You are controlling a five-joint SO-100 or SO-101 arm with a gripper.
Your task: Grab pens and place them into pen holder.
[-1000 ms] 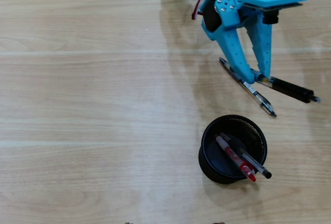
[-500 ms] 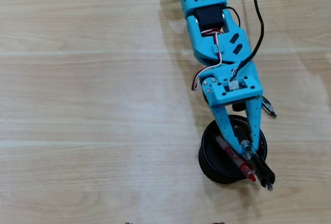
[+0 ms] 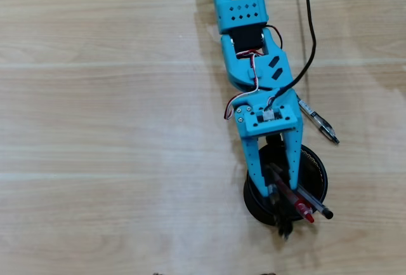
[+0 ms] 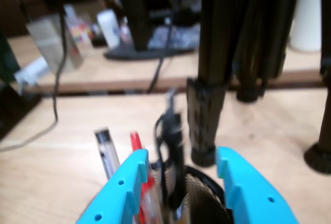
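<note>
Currently I have the arm reaching down the wooden table in the overhead view, with the gripper directly over the pen holder, which stands near the bottom edge. The jaws stand apart; in the wrist view a black pen, blurred, sits in the gap between them, and I cannot tell whether either finger touches it. The clear-barrelled pen and the red pen already lean in the holder, tips above the rim. The grey-and-black pen lies on the table just beside the holder, on its upper right, apart from it. My judgement of the main risk: lifting the arm may snag a fingertip on the rim or on a leaning pen and tip the holder. A lesser risk: the black pen is not fully seated and drags out with the jaws.
</note>
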